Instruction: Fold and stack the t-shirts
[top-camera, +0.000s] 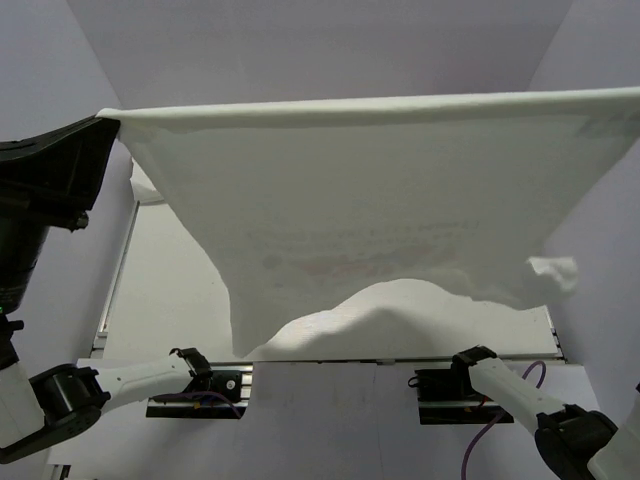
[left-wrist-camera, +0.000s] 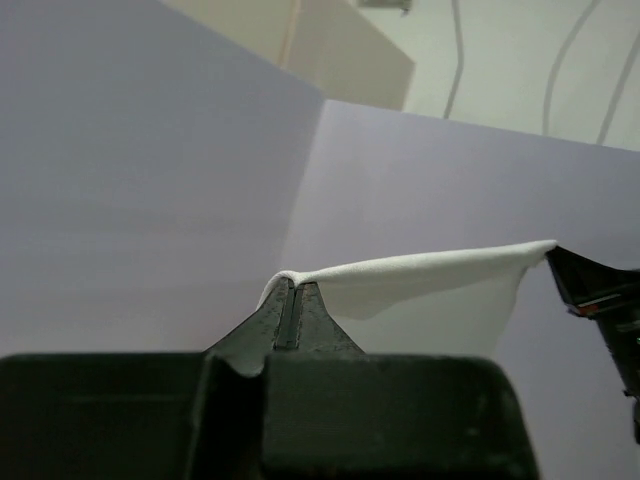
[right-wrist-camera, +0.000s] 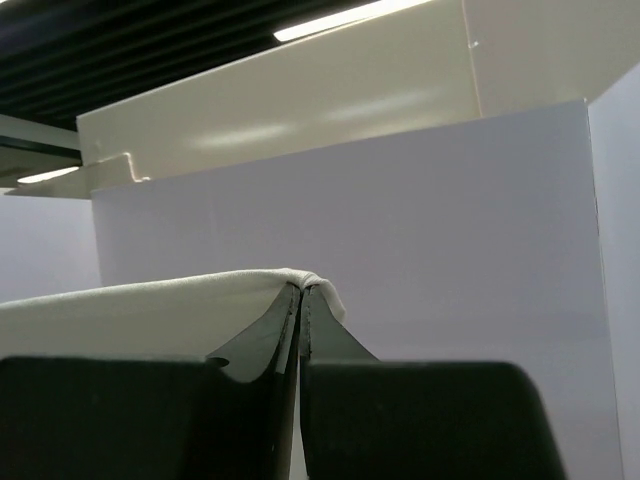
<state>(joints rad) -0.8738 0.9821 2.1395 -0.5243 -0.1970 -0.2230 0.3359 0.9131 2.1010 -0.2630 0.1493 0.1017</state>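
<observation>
A white t-shirt hangs stretched high above the table, held taut between both grippers, with a faint reddish print showing through. My left gripper is shut on its left top corner; the left wrist view shows the jaws pinching the cloth. My right gripper is past the right edge of the top view; the right wrist view shows it shut on the shirt's other corner. The shirt's lower edge hangs above the table. Part of a folded bundle shows.
The pale table lies below the shirt, with lilac walls at the back and sides. Both arm bases stand at the near edge, with a purple cable by the right one. The shirt hides most of the table.
</observation>
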